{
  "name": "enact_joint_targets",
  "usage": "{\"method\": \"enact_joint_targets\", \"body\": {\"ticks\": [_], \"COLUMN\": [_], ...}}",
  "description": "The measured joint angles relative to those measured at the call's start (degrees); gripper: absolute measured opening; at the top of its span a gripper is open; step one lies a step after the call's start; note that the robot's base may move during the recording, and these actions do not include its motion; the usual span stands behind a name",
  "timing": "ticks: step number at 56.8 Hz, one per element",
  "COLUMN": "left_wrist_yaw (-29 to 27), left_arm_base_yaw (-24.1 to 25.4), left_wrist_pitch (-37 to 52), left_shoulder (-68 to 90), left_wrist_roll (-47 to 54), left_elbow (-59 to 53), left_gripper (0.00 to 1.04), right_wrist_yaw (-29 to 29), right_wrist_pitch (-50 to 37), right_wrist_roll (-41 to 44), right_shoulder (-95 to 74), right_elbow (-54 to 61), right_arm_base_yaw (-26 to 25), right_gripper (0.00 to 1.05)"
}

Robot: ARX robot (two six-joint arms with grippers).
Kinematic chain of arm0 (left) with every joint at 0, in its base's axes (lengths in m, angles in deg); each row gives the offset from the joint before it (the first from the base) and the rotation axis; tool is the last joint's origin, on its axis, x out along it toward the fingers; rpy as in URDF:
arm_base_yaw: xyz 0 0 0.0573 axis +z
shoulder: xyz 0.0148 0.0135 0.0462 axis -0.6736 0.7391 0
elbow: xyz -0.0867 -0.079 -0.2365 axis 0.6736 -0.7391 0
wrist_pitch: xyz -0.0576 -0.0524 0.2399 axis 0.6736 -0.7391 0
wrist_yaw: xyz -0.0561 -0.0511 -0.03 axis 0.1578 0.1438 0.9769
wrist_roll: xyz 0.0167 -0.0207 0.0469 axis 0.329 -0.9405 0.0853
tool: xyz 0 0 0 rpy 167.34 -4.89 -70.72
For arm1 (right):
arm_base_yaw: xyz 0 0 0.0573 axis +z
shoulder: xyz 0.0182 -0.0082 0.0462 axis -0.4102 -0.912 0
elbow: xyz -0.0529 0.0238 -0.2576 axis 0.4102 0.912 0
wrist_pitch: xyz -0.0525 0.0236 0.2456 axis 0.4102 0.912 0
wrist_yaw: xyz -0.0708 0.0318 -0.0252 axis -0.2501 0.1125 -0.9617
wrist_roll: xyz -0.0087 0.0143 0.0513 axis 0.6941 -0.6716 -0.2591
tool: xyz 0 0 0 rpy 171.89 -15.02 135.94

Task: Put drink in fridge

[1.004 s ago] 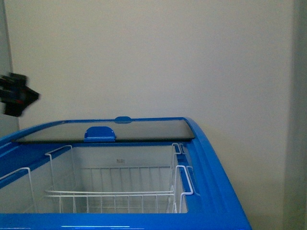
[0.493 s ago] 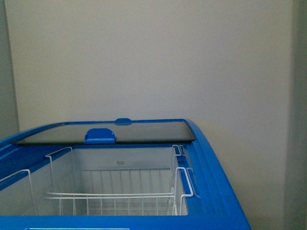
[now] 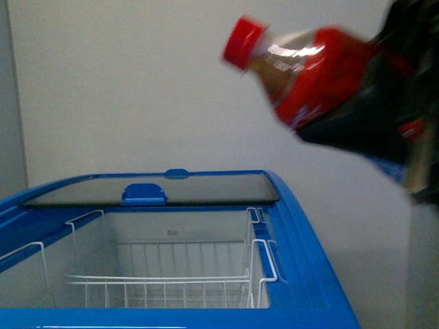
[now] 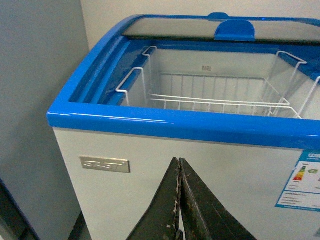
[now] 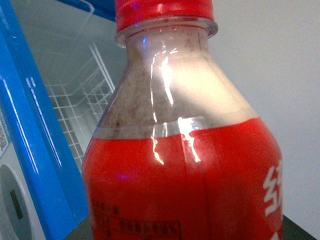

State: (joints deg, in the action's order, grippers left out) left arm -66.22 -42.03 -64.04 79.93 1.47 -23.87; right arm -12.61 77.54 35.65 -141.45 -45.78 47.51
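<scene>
Just one drink [image 3: 312, 72], one fridge [image 3: 305, 236]

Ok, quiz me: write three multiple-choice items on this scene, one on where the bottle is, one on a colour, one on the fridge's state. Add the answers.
1. Where is the drink bottle relative to the fridge?
A. lying inside it
B. held in the air, higher than its rim
C. standing on its rim

2. What colour is the bottle's cap?
A. blue
B. white
C. red

3. How is the fridge's glass lid?
A. slid back, opening uncovered
B. covering the whole opening
C. missing

Answers:
1 B: the right gripper holds it tilted, well above the blue rim.
2 C: the cap is red in both the front and right wrist views.
3 A: the wire basket shows through the uncovered opening, with the lid at the far end.
</scene>
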Motion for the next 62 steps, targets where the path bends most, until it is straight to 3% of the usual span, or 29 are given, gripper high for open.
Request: {"method": "enact_joint_targets", "body": {"ticks": [9,19,22,27,50,62], "left_wrist_yaw": [-0.13,-0.13,-0.15,-0.15,-0.20,-0.22], "left_arm_base_yaw": [-0.13,-0.17,-0.17,-0.17,-0.22,-0.22], "left_wrist_pitch": [-0.48,-1.44,-5.29,-9.05,-9.49,-9.49], "left_shoulder": [-2.64,-5.07,-7.78,-11.91,-15.93,-15.93], "left_wrist_roll": [0.02,0.02,0.02,0.00,0.00,0.00], "left_elbow": [-1.86,-3.28,-3.28,-3.93,-5.84,-5.84], "left_gripper": [0.03,0.03,0.03,0.03,0.03,0.03], "right_wrist_yaw": [-0.92,-3.76,-5.55,-4.61,-5.99,-10.58], "right_wrist_pitch": [-6.01,-6.40,-6.29,-6.25,-4.42,-5.14], "right_wrist_roll": [8.59,10.93,11.50,10.78,5.68,3.52], "right_shoulder": [-17.29,-32.79,-35.69,-38.77,-55.21,-63.17], "right_elbow": [-6.69,-17.14,-20.24,-24.46,-39.08,-47.36], "right_arm_base_yaw": [3.13,5.29,5.99,6.51,7.74,7.67], "right_gripper": [0.40,0.40,0.40,0.40,0.40,0.40]}}
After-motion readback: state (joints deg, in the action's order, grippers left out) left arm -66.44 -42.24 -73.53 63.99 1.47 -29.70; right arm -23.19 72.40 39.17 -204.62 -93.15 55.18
